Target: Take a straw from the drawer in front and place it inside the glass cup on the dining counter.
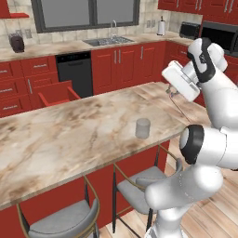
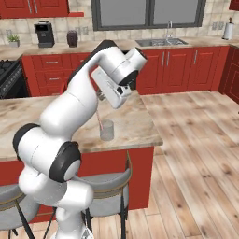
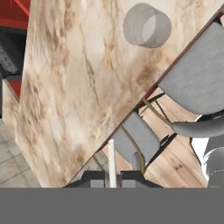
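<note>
From the left base camera: the white arm's two-finger hand [image 1: 170,92] hangs above the near right end of the beige-and-brown veined marble surface [image 1: 65,135], clamped on a very thin, pale pinkish-red straw [image 1: 180,107] that slants down from it. The small clear, greyish glass tumbler [image 1: 142,128] stands upright on the slab, below the hand and off to one side — apart from the straw's tip. Far beyond, the shallow red drawer [image 1: 56,93] stands pulled out.

From the right base camera: the hand [image 2: 99,97] sits above the tumbler [image 2: 107,130], and the straw [image 2: 99,117] drops from it to about the rim; whether its tip is inside cannot be told here.

From the hand camera: the straw [image 3: 112,162] rises pale between the closed fingertips [image 3: 92,179], pointing past the slab's edge toward a grey stool seat [image 3: 136,139], while the tumbler [image 3: 146,25] lies well ahead.

The carry appears nearly done; next, likely, the hand must shift toward the cup, bring the straw upright over its mouth, lower and release.
</note>
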